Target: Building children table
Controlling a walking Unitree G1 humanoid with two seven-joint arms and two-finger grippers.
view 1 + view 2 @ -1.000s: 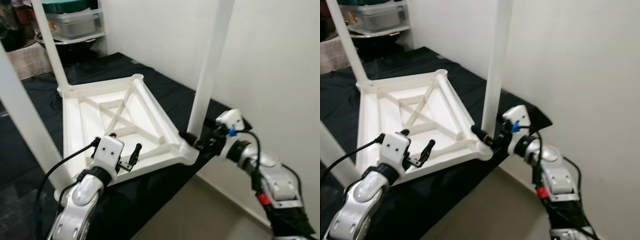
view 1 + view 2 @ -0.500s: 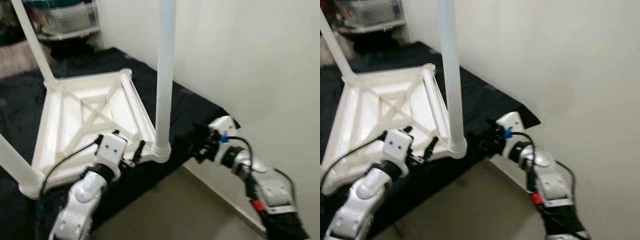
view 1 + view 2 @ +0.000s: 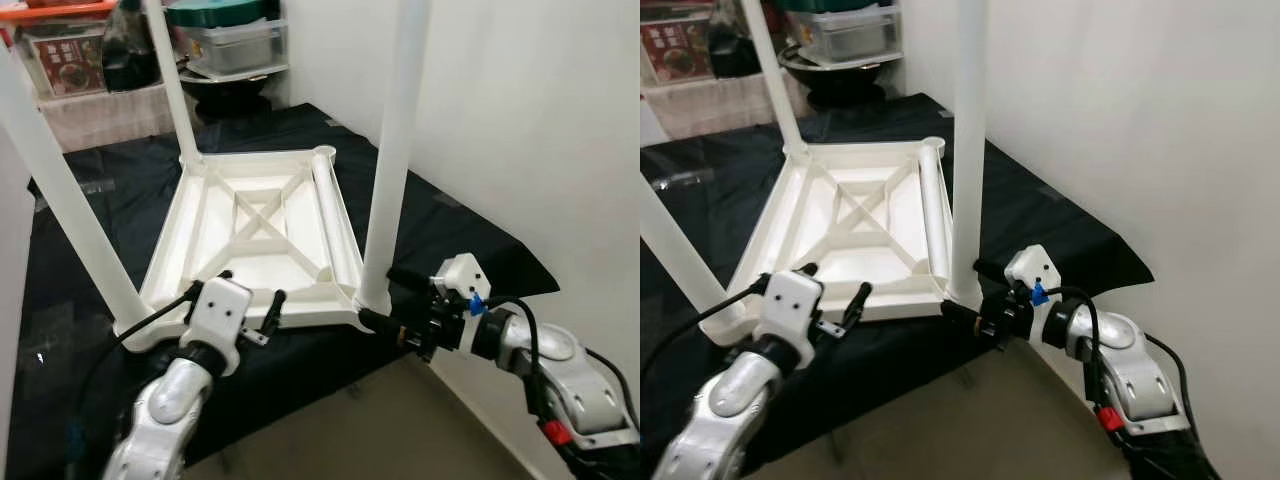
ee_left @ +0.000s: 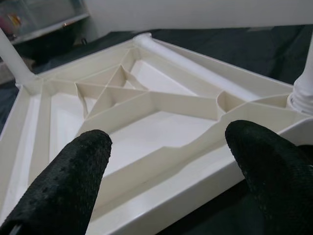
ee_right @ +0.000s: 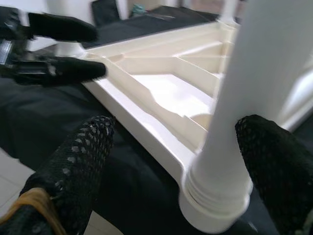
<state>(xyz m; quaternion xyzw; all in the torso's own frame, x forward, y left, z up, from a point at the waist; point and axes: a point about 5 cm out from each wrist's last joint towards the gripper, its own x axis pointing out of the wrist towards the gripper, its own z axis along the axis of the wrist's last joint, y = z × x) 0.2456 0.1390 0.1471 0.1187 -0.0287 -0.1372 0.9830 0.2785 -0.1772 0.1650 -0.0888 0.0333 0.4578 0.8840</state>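
The white children's table (image 3: 262, 235) lies upside down on a black cloth (image 3: 90, 200). Three white legs stand up from its corners: one near left (image 3: 65, 200), one far (image 3: 168, 85), one near right (image 3: 395, 150). The far right corner is an open socket (image 3: 325, 153). My left gripper (image 3: 250, 290) is open just in front of the table's near edge, with the ribbed underside (image 4: 146, 98) ahead of its fingers (image 4: 73, 176). My right gripper (image 3: 390, 300) is open, its fingers (image 5: 73, 166) on either side of the near right leg's base (image 5: 220, 196).
A white wall (image 3: 520, 120) runs close along the right. Plastic storage bins and shelves (image 3: 225, 45) stand at the back. The black cloth hangs over the near edge, with bare floor (image 3: 400, 430) below it.
The camera has moved, so the whole scene has shifted. My right gripper, apart from the near right leg half a second ago, is back at its base. The left gripper stays at the near edge.
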